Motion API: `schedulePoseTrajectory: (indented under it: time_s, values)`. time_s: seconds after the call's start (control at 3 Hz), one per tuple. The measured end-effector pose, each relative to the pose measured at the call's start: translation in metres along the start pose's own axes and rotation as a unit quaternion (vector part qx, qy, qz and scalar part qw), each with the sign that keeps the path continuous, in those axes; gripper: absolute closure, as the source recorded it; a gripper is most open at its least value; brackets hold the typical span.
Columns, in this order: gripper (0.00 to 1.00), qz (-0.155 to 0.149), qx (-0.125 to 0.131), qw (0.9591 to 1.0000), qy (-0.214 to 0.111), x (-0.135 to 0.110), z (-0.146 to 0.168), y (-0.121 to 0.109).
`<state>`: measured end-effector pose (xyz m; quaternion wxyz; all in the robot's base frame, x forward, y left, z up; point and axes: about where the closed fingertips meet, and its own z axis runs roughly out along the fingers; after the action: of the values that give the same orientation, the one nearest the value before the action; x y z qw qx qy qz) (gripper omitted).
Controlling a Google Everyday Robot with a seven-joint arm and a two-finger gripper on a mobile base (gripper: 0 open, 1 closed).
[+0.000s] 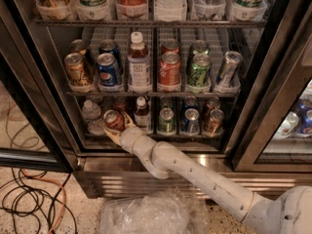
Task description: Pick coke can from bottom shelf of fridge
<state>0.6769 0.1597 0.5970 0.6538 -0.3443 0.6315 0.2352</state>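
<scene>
Jaws of the pale two-finger gripper [117, 126] close around the small red, silver-topped coke can [113, 119], tilted at the left front of the dark wire bottom shelf [195, 136].

This looks like a break area or lab corner. A glass-door fridge [259, 101] is stocked with canned and bottled drinks. Loose cables [30, 199] lie on the speckled floor [78, 219] left of the fridge, and crumpled plastic [146, 214] lies in front of it. The gripper [117, 128] is at the fridge's bottom shelf [168, 136], jaws closing around the coke can [113, 119].
</scene>
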Motion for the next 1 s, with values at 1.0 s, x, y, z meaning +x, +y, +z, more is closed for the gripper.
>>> schedulePoseTrajectory:
  time_s: [1.0]
  values:
    - [1.0, 0.0, 0.0, 1.0, 0.0, -0.0005, -0.0003, -0.0029]
